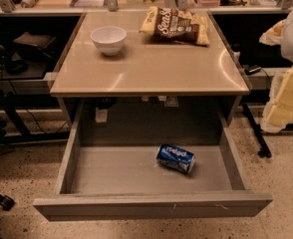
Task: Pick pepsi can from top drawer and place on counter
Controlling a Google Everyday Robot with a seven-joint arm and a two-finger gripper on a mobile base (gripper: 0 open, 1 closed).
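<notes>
The pepsi can [176, 158] is blue with white lettering and lies on its side on the grey floor of the open top drawer [111, 171], right of the middle. The drawer is pulled out fully below the tan counter [151, 68]. My gripper [282, 106] hangs at the right edge of the view, pale and cream-coloured. It is beside the counter's right side, above and to the right of the can, and well apart from it. Nothing shows in it.
A white bowl [108, 39] stands at the counter's back left. A brown-and-yellow chip bag [177, 25] lies at the back right. Dark furniture and cables stand to the left. The floor is speckled.
</notes>
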